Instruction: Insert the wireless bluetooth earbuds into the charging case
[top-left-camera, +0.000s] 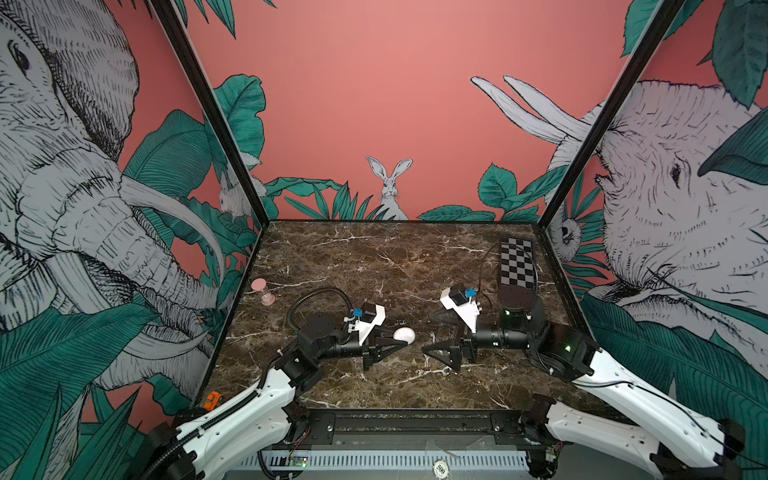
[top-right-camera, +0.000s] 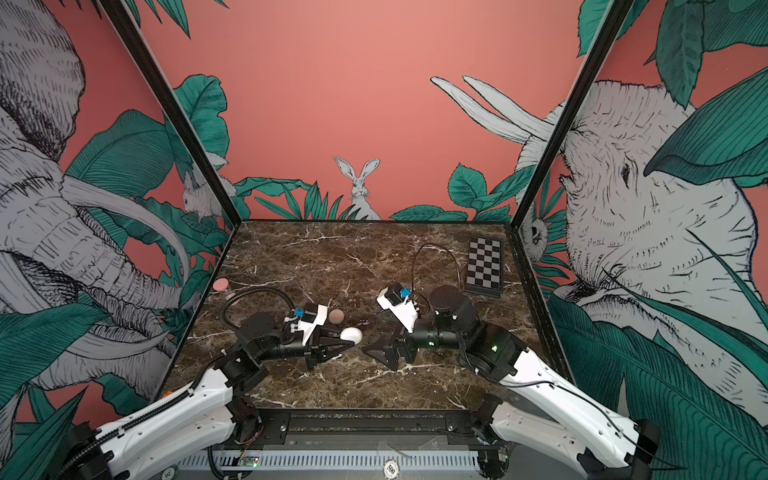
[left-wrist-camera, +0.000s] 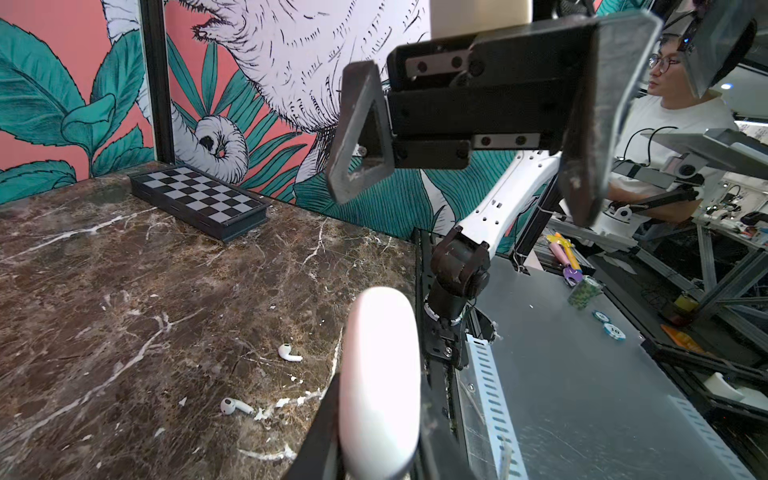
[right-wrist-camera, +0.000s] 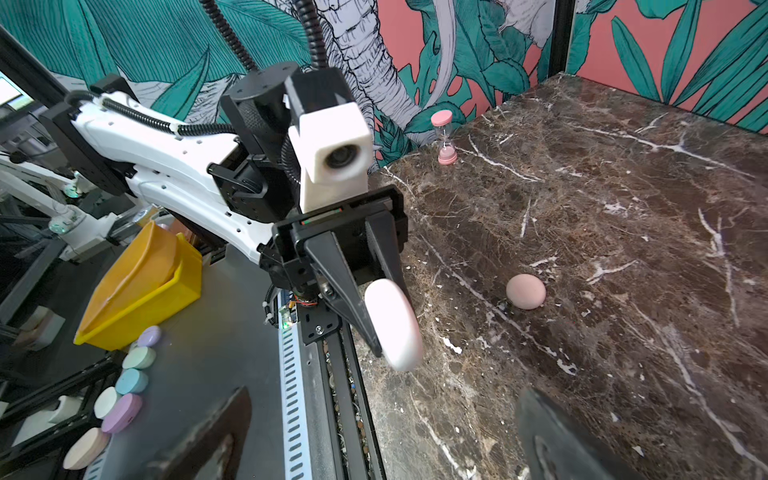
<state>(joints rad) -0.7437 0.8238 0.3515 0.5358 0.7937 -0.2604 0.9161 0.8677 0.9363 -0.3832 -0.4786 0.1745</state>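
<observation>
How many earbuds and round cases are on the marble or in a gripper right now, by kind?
Earbuds: 2, earbud and second earbud
Round cases: 2, white case in the left gripper, pink case
Total: 4

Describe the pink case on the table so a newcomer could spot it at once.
On the marble table, find the left gripper, shut on a white case. Just behind it, toward the back wall, the pink case lies free on the marble. It is a dull pink, rounded puck that nothing holds, while the white one is gripped.
</observation>
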